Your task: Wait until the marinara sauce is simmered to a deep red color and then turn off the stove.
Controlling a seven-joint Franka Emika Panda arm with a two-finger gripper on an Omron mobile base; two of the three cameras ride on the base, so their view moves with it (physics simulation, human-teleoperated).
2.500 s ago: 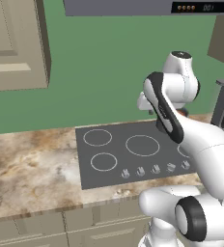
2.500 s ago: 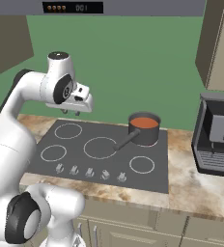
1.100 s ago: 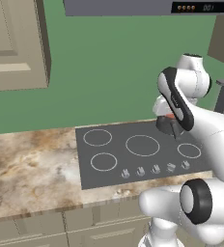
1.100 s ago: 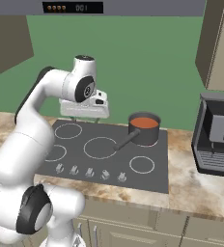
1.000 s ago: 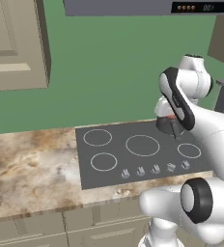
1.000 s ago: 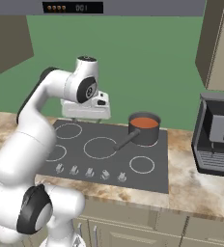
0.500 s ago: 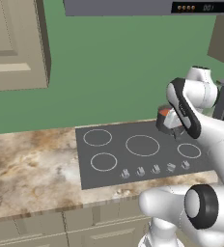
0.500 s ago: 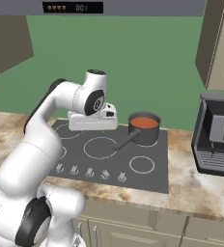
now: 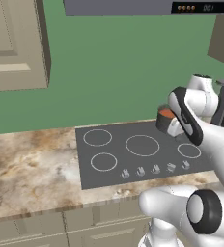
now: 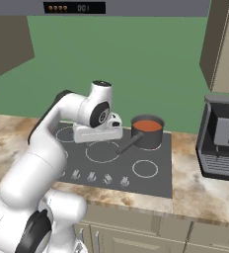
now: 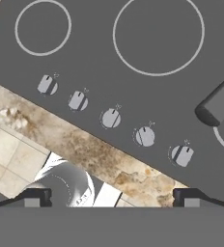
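the white arm's two-finger gripper (image 11: 112,195) hangs above the flat dark grey rectangular stove (image 10: 117,165), its dark fingertips spread wide with nothing between them, looking down on the knob row. the red-orange marinara sauce (image 10: 146,125) sits in the small dark grey cylindrical pot (image 10: 147,133) on the back right burner, its handle (image 11: 219,102) pointing toward the front. judging by the colour, the sauce may not be deep red yet, so the hand should hold off, then drop squarely over the one knob that feeds the pot's burner and close on it without nudging the handle; which knob that is i cannot tell. there are five small silver knobs (image 11: 112,118), five white burner rings (image 10: 102,151) counting the one under the pot, and one pot.
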